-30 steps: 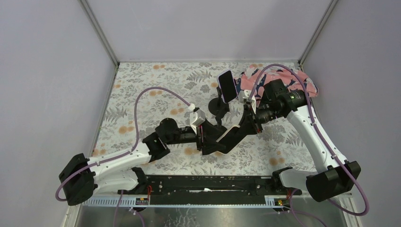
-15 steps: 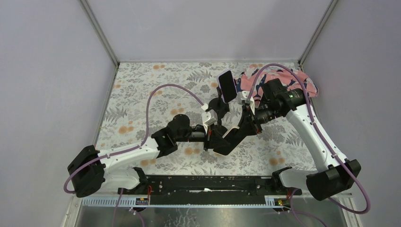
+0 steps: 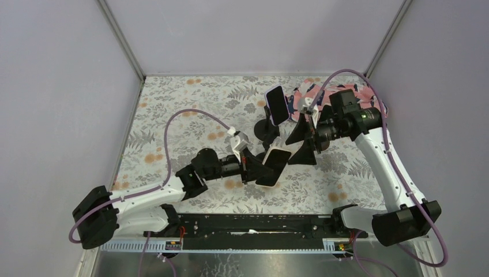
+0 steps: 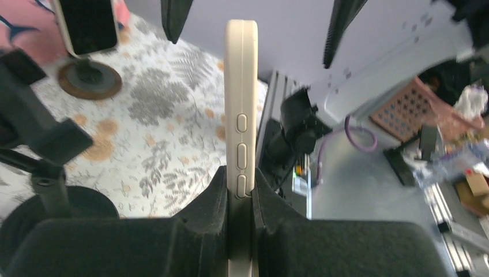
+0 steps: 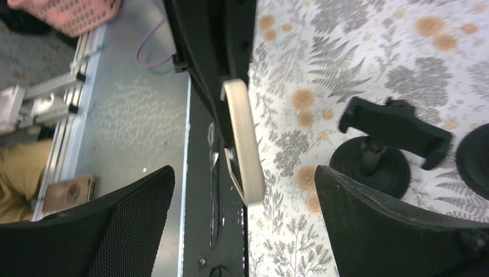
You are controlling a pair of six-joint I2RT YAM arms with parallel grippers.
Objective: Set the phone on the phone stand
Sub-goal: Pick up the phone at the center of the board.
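A phone in a cream case (image 3: 275,164) is held edge-up over the middle of the table, with my left gripper (image 3: 259,167) shut on its lower end. In the left wrist view its side buttons (image 4: 241,138) show just above the two pads of that gripper (image 4: 239,184). My right gripper (image 3: 297,145) stands open just right of the phone, apart from it. The phone (image 5: 242,133) shows between its spread fingers (image 5: 132,219) without touching them. An empty black phone stand (image 5: 395,130) with a clamp head stands on the floral mat.
A second phone (image 3: 277,105) sits on another round-based stand (image 3: 266,131) at the back middle. A pink patterned cloth (image 3: 369,101) lies in the back right corner under the right arm. Grey walls close three sides, and a black rail (image 3: 254,222) runs along the near edge.
The left gripper closed on the phone's lower end. The right gripper then opened, let go of the phone and rose a little. The left arm pulled the phone slightly left.
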